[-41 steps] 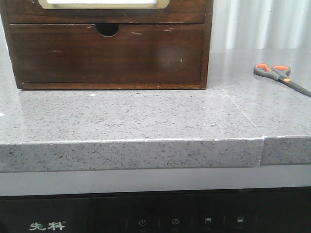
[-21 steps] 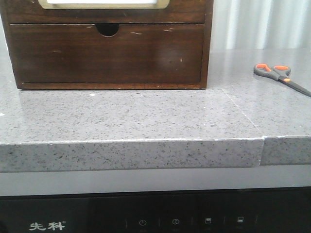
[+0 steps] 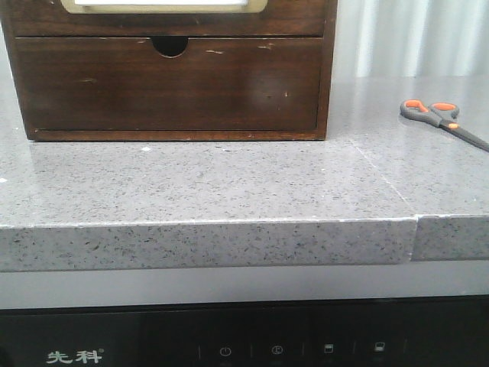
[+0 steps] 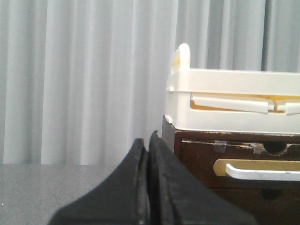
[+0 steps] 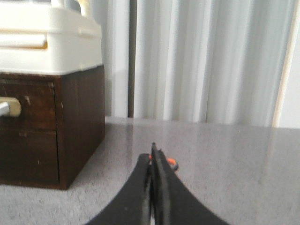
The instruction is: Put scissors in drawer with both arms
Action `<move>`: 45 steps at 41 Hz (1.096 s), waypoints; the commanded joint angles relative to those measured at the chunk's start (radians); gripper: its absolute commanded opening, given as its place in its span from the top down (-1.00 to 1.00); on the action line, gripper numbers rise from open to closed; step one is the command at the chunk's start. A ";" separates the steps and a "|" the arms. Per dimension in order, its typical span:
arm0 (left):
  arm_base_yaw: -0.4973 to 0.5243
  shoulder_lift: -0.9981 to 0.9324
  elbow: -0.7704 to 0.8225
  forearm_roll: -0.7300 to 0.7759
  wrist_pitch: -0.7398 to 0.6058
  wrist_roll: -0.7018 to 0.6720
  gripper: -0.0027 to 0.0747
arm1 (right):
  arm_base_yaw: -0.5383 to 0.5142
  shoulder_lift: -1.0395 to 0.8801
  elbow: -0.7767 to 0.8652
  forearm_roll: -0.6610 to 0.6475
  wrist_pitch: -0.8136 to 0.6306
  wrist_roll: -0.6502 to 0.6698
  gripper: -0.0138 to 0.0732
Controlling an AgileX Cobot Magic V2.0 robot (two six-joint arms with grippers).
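The scissors point(image 3: 437, 115), grey with orange-lined loops, lie flat on the grey counter at the far right, blades pointing right. In the right wrist view only an orange bit of the scissors point(image 5: 171, 162) shows just beyond my right gripper point(image 5: 152, 152), which is shut and holds nothing. The drawer point(image 3: 164, 6) with the white panel in a brass frame is at the top of the front view, closed. My left gripper point(image 4: 147, 139) is shut and empty, with the drawer point(image 4: 262, 168) off to one side of it. Neither arm shows in the front view.
Below the framed drawer, the dark wooden cabinet has a plain drawer with a finger notch point(image 3: 168, 84). A white plastic box point(image 4: 234, 108) sits on top of the cabinet. The counter's front edge point(image 3: 206, 245) has a seam at the right. Pale curtains hang behind.
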 commanded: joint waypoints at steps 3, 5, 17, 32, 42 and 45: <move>-0.006 0.132 -0.237 0.002 0.188 -0.001 0.98 | -0.006 0.123 -0.166 -0.011 -0.007 -0.002 0.84; -0.006 0.174 -0.298 0.002 0.251 -0.001 0.98 | -0.006 0.166 -0.212 -0.011 0.023 -0.002 0.84; -0.006 0.368 -0.451 0.002 0.498 -0.001 0.98 | -0.006 0.397 -0.381 -0.012 0.256 -0.002 0.84; -0.006 0.430 -0.385 -0.008 0.524 -0.001 0.98 | -0.006 0.567 -0.347 -0.019 0.353 -0.002 0.84; -0.006 0.430 -0.348 -0.008 0.509 -0.001 0.92 | -0.006 0.633 -0.345 -0.071 0.395 -0.003 0.61; -0.006 0.431 -0.348 -0.008 0.506 -0.001 0.63 | -0.006 0.643 -0.345 -0.080 0.410 -0.003 0.19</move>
